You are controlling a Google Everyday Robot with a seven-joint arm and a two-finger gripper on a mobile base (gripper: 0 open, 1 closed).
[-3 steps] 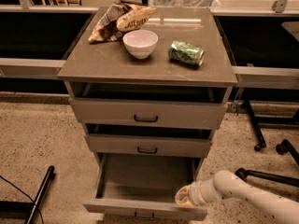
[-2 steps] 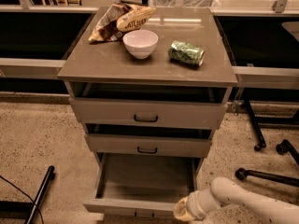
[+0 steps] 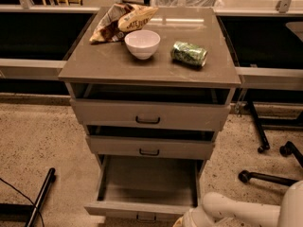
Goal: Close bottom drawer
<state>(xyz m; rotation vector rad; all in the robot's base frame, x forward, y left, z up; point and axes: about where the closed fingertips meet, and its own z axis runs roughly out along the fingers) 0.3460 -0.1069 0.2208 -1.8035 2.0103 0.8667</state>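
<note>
The bottom drawer [image 3: 147, 208] is the lowest of three grey-taupe drawers and stands pulled far out, its shallow box empty, its small dark handle at the frame's lower edge. The middle drawer [image 3: 149, 147] and top drawer [image 3: 147, 115] above it stand slightly ajar. My gripper [image 3: 182, 222] is at the bottom edge of the camera view, just below the bottom drawer's front right corner, on the end of the white arm [image 3: 236, 213]. Its fingers are cut off by the frame edge.
On the cabinet top [image 3: 94, 67] lie a crumpled chip bag [image 3: 122, 20], a white bowl [image 3: 142, 43] and a green can [image 3: 189, 54] on its side. Chair wheels [image 3: 262, 148] stand at the right, a black bar [image 3: 40, 197] on the floor at the left.
My arm and gripper have moved down and a little left, from beside the drawer's right wall to below its front right corner. The drawer looks as far out as before.
</note>
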